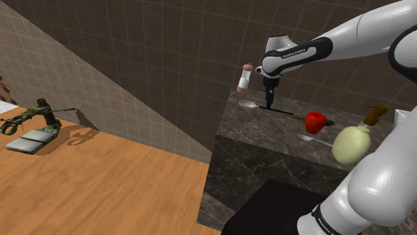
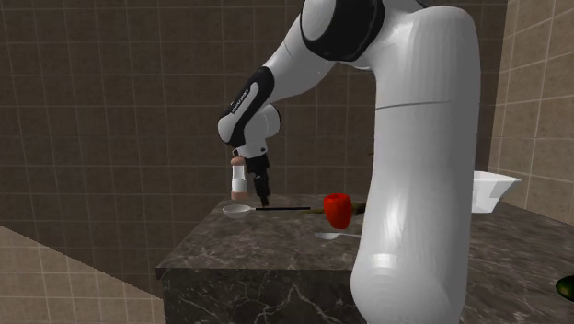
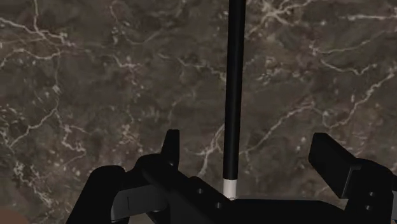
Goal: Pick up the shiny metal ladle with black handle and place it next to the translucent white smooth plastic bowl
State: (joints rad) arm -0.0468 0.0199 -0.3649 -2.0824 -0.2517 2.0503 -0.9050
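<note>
Jaws stand open, one on each side of the thin black handle of the ladle [image 3: 233,95], and neither touches it. The ladle lies flat on the dark marble desk [image 2: 258,248], near the desk's left end in the second exterior view. Its shiny cup points toward a small pale shaker [image 2: 238,179] and its handle runs toward a red pepper [image 2: 338,210]. The jaws hang straight down over the cup end of the handle, where the black gives way to metal. Their tips look low, close to the desk top, though I cannot tell whether they touch it.

I judge the step in hand to be the grasp, as the jaws are in place and nothing is lifted yet. The next move calls for closing squarely on the handle, which is slim and may roll or slip, then lifting straight up. The white bowl [image 2: 495,189] sits well apart at the desk's other end, beyond the pepper and a second spoon [image 2: 336,237]. The carry must clear both and end just beside the bowl.
</note>
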